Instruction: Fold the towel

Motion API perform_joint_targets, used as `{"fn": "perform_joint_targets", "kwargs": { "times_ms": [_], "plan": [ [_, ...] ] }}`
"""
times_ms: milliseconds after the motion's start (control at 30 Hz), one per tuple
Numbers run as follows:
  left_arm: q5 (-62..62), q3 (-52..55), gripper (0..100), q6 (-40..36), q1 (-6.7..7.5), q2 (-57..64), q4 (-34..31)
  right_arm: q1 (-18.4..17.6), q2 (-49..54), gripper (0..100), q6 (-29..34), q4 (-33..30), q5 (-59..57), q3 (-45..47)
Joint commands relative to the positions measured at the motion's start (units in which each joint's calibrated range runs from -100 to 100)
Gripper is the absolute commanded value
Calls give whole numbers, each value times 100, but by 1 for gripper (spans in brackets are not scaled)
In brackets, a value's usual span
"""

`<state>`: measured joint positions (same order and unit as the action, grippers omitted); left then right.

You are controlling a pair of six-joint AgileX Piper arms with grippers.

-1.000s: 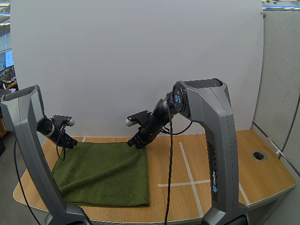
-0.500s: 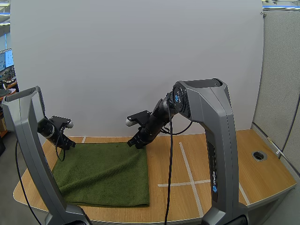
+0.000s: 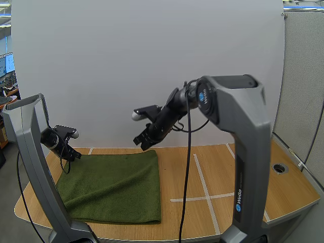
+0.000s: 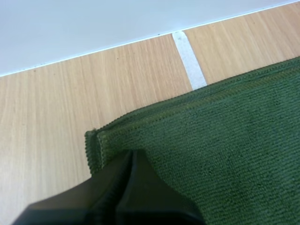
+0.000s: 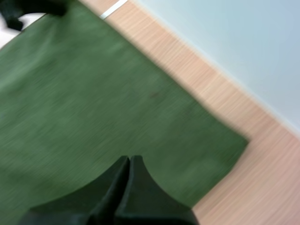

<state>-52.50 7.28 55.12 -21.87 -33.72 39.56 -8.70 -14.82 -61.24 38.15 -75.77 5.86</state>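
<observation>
A dark green towel (image 3: 114, 185) lies flat and folded on the left half of the wooden table (image 3: 238, 167). My left gripper (image 3: 72, 155) sits low at the towel's far left corner. In the left wrist view its fingers lie together as one dark wedge (image 4: 132, 154) just inside that corner of the towel (image 4: 225, 140). My right gripper (image 3: 140, 144) hangs in the air above the towel's far right corner. Seen from the right wrist, it is shut on nothing (image 5: 129, 160), and the towel (image 5: 93, 93) lies well beneath it.
White tape lines (image 3: 202, 187) cross the bare right half of the table, and one strip (image 4: 190, 58) runs to the wall by the towel's far left corner. A round hole (image 3: 279, 167) sits near the right edge. A white wall stands close behind.
My right gripper has lifted up and slightly left, off the towel's far right corner. My left gripper drew a little to the left and lower, then stayed. The towel has not moved.
</observation>
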Motion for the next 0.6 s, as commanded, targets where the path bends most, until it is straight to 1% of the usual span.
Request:
{"fn": "perform_joint_targets", "kwargs": {
  "times_ms": [0, 100, 267, 333, 433, 567],
  "plan": [
    [70, -22, 0, -65, 26, -14, 5, 3, 886, 0, 51, -134, -774, 841],
    [70, -22, 0, -65, 26, -14, 5, -116, 1302, 0, 41, -341, -774, 1473],
    [70, -22, 0, -65, 26, -14, 5, -376, 1507, 0, -23, -331, -763, 2181],
    [70, -22, 0, -65, 26, -14, 5, -501, 1495, 0, -23, -305, -544, 2370],
    [70, -22, 0, -65, 26, -14, 5, -650, 1442, 0, -23, -299, 83, 2691],
    [70, -22, 0, -65, 26, -14, 5, -686, 1338, 0, -23, -299, 608, 2929]
  ]
}}
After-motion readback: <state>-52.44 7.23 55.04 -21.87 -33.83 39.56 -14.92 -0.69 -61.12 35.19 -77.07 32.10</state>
